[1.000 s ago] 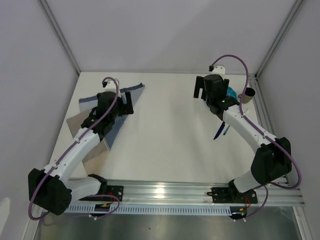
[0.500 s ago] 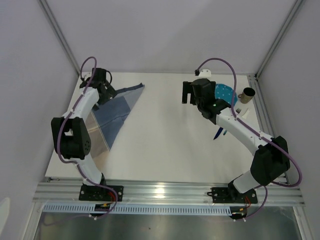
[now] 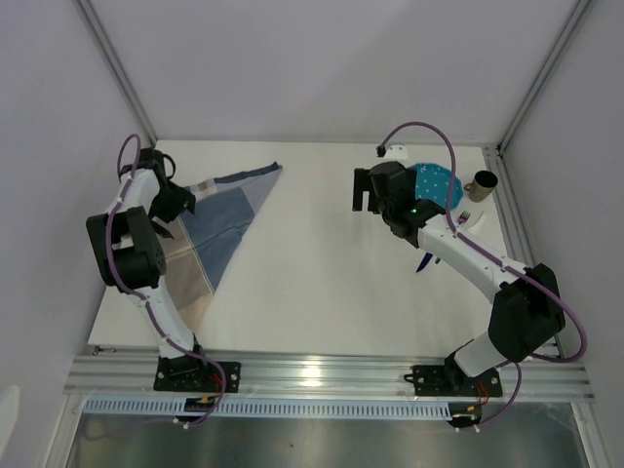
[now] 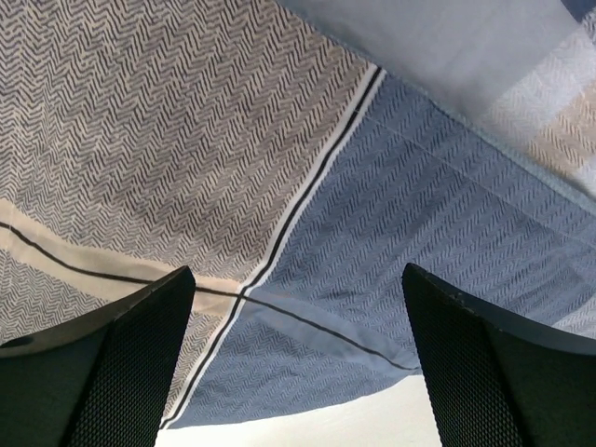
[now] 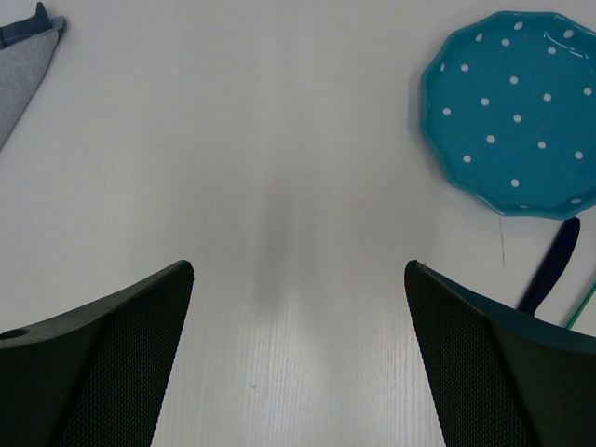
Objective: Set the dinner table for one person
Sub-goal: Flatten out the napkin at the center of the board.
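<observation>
Our left gripper (image 4: 293,279) hovers wide open and empty over the folded checked placemat (image 3: 222,216) at the far left of the white dinner table (image 3: 312,292), which spreads beneath everything. Our right gripper (image 5: 298,270), jaws equally spread with nothing held, hangs above bare tabletop left of the dotted teal plate (image 5: 507,112); a brown cup (image 3: 481,183) stands just right of that.

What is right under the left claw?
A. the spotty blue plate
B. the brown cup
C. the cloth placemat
C: the left wrist view shows the open left claw hanging over the blue-and-beige cloth placemat, with no plate or cup in sight.
</observation>
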